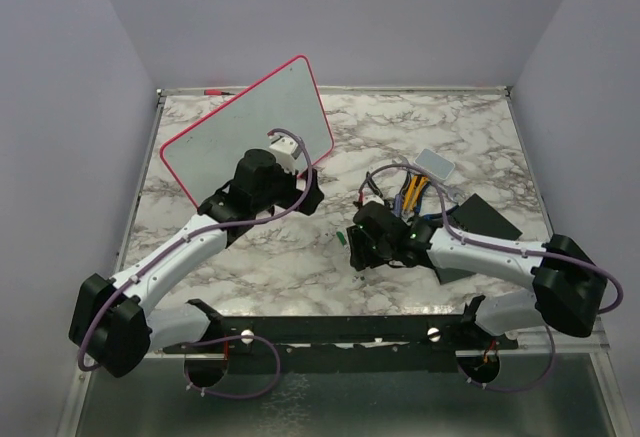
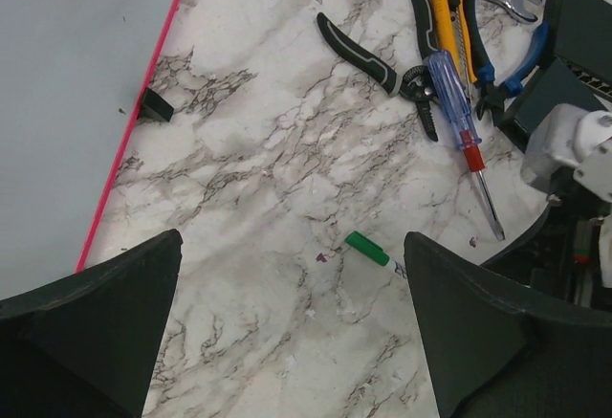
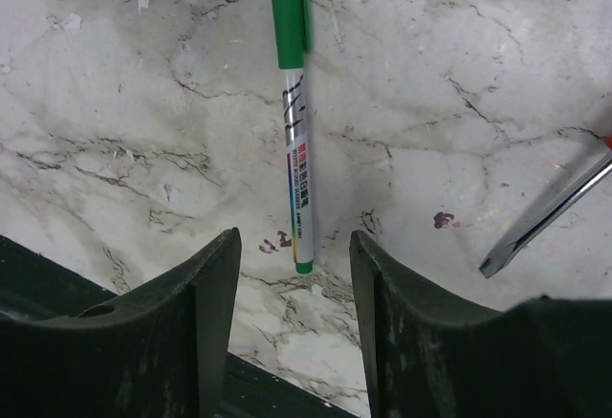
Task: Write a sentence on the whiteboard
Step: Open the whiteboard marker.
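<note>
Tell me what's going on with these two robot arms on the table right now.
The right gripper is down over a green-capped white marker pen lying on the marble table, its open jaws on either side of the pen's tail end, not yet gripping. The left gripper hangs wide open, empty, beside the large white whiteboard with a red-pink rim, which shows no writing. Writing has not started.
</note>
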You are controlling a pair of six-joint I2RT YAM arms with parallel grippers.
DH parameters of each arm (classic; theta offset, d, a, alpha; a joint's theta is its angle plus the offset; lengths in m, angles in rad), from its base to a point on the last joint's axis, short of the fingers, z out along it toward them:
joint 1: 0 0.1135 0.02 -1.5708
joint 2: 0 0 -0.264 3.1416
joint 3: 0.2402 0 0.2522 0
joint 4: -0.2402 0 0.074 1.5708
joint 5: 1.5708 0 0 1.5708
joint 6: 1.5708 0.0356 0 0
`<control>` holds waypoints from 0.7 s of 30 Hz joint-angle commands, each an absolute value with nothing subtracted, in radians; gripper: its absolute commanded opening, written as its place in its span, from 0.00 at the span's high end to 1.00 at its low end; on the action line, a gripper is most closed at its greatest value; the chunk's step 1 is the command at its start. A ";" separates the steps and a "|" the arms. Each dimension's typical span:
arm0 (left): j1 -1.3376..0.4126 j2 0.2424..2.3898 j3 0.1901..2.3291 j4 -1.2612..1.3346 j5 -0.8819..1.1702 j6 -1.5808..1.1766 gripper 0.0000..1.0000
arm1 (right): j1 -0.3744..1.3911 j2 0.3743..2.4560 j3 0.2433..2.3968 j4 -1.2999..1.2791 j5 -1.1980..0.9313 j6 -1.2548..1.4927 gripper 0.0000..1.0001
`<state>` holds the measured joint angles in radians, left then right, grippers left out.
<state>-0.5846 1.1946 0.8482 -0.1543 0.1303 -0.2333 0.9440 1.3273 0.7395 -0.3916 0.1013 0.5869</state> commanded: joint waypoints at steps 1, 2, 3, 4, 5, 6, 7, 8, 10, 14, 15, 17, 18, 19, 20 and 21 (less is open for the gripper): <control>-0.587 1.145 0.827 -0.100 0.119 -0.198 0.02 | 0.988 1.403 0.809 -0.443 0.210 0.607 0.48; -0.587 1.143 0.828 -0.098 0.125 -0.195 0.02 | 0.991 1.418 0.814 -0.443 0.212 0.606 0.49; -0.588 1.140 0.825 -0.094 0.129 -0.192 0.02 | 0.994 1.430 0.816 -0.443 0.209 0.607 0.50; -0.589 1.137 0.822 -0.088 0.132 -0.191 0.02 | 0.995 1.439 0.817 -0.438 0.201 0.604 0.51; -0.590 1.132 0.818 -0.084 0.137 -0.189 0.02 | 0.997 1.451 0.818 -0.436 0.197 0.603 0.52; -0.591 1.129 0.816 -0.079 0.142 -0.187 0.01 | 0.998 1.462 0.818 -0.437 0.195 0.604 0.52; -0.592 1.124 0.813 -0.075 0.148 -0.185 0.01 | 1.001 1.475 0.818 -0.437 0.196 0.606 0.53; -0.594 1.122 0.810 -0.072 0.153 -0.183 0.01 | 1.004 1.485 0.818 -0.437 0.196 0.606 0.54; -0.601 1.120 0.807 -0.066 0.157 -0.180 0.01 | 1.012 1.506 0.823 -0.437 0.198 0.607 0.58; -0.615 1.121 0.807 -0.066 0.158 -0.167 0.01 | 1.030 1.540 0.840 -0.444 0.218 0.607 0.61; -0.618 1.120 0.805 -0.065 0.162 -0.161 0.01 | 1.032 1.547 0.844 -0.450 0.224 0.607 0.61; -0.629 1.115 0.805 -0.060 0.192 -0.148 0.01 | 1.037 1.560 0.847 -0.458 0.240 0.610 0.61; -0.635 1.109 0.801 -0.052 0.210 -0.144 0.01 | 1.040 1.565 0.846 -0.460 0.244 0.609 0.62; -0.641 1.104 0.795 -0.040 0.223 -0.142 0.01 | 1.041 1.568 0.843 -0.459 0.245 0.610 0.63; -0.647 1.096 0.790 -0.033 0.230 -0.137 0.01 | 1.044 1.572 0.840 -0.457 0.244 0.611 0.64; -0.651 1.090 0.785 -0.029 0.234 -0.132 0.01 | 1.045 1.574 0.837 -0.452 0.241 0.609 0.67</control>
<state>-0.6285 1.1355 0.8120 -0.0830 0.1619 -0.1696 1.0313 1.5497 0.8265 -0.4248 0.1997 0.5976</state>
